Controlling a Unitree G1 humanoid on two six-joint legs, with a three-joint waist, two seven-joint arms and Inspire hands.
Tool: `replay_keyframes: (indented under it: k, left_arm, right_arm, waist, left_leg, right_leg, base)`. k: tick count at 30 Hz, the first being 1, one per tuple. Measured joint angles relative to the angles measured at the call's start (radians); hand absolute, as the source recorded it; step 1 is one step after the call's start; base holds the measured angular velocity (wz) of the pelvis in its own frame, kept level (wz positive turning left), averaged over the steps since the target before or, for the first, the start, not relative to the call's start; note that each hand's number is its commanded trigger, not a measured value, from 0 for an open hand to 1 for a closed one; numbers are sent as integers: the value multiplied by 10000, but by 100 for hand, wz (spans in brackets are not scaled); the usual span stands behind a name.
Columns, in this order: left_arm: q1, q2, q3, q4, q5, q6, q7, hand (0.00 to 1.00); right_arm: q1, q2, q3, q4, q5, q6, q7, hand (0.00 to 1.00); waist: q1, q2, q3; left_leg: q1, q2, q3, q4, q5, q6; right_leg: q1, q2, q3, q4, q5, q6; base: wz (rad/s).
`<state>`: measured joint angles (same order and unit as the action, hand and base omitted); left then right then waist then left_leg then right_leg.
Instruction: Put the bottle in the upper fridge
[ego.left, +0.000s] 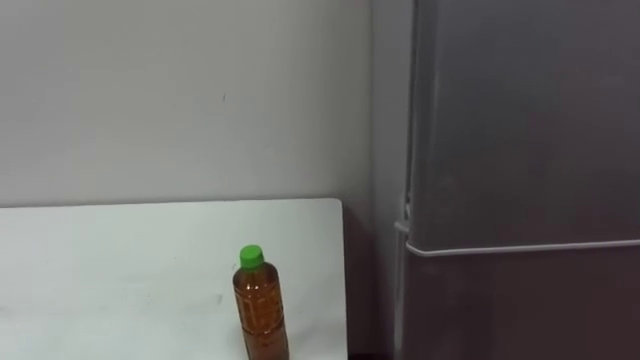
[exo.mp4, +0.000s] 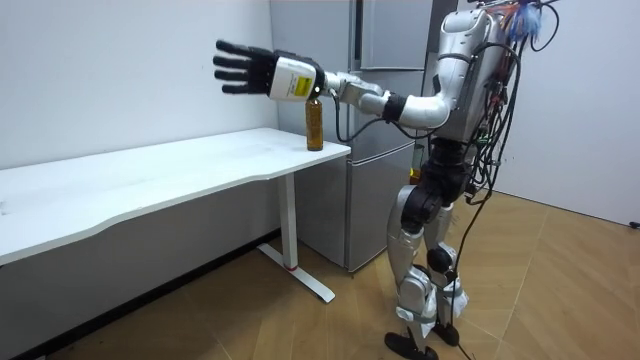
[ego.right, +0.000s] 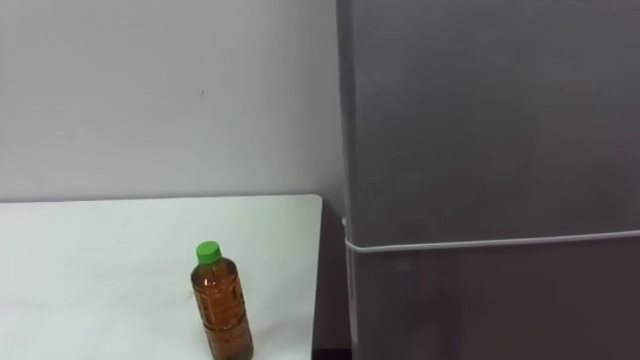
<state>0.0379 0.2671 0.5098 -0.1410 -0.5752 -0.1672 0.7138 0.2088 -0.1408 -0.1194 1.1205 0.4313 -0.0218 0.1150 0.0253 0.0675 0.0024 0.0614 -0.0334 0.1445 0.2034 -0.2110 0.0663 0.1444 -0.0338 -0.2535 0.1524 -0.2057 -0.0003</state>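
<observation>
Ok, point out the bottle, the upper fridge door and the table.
bottle (ego.left: 262, 314): left eye view, on its brown body.
upper fridge door (ego.left: 520, 120): left eye view, middle of the panel.
table (ego.left: 120, 265): left eye view, bare white top.

A white table (ego.left: 120, 260) stands against the pale wall (ego.left: 180, 100).

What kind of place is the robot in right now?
Probably an indoor test room, not a furnished kitchen: a grey fridge beside a plain white table, bare walls, wood floor.
</observation>
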Motion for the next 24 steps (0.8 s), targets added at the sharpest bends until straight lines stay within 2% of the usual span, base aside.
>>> replay_keyframes:
  k: [5,6,9,11,13,17,19,21,24]
  left_arm:
    - [-39,-5,-29,-1242,3,87,-116,0]
    - [-193,-4,-31,-1405,6,87,-247,0]
    - [-487,-4,-60,-1652,9,121,-685,0]
    - [-561,-5,-251,-1940,4,161,-1215,0]
    - [-882,-4,-505,-1952,7,180,-1520,0]
    - [-1332,-8,-1064,-2001,-2,486,-2131,0]
    - [-1621,-104,-1463,-2092,-16,687,-2573,0]
    - [-1677,-147,-1756,-2272,-26,814,-2922,0]
    - [-1758,-198,-2158,-2519,-46,933,-3514,0]
  right_arm:
    - [-10,44,54,-1,3,15,-25,0]
    - [-4,65,115,3,4,20,-19,0]
    - [-8,105,102,-47,-5,20,102,0]
    - [61,122,103,-170,-7,21,206,0]
    - [84,127,99,-273,-88,33,207,0]
    - [64,129,116,-296,-109,205,201,0]
    - [27,130,119,-288,-89,247,190,0]
    - [33,130,142,-286,-77,251,192,0]
    - [-41,119,172,-239,-104,251,205,0]
  waist:
    - [-257,59,54]
    - [-323,62,84]
    - [-476,51,104]
    - [-537,49,95]
    - [-558,40,93]
    - [-710,20,66]
    - [-774,25,55]
    - [-807,39,42]
    - [-1050,46,15]
  left_leg:
    - [-3,6,14,6,-7,-12]
    - [2,7,18,6,-7,-12]
    - [-9,4,20,11,-7,-11]
    - [-5,11,69,18,-7,-11]
    - [-53,10,83,33,-7,-9]
    - [-30,8,53,37,-7,-7]
    - [-5,15,83,27,-6,-7]
    - [21,28,144,4,-6,-8]
    - [32,32,167,3,-6,-8]
  right_leg:
    - [-11,7,39,-10,-1,-1]
    - [-2,6,37,-2,-1,-2]
    - [-7,-1,25,-14,-1,-1]
    - [-11,-11,36,-14,-1,-1]
    - [-39,-6,32,-13,0,-1]
    - [-39,0,64,-9,1,0]
    - [-72,1,98,-7,3,-3]
    - [-81,6,165,-6,7,-7]
    - [-108,27,308,16,12,-14]
  base:
    - [0]
    - [0]
    - [0]
    - [-4]
    - [2]
    - [0]
    - [-6]
    - [-11]
    - [-10]
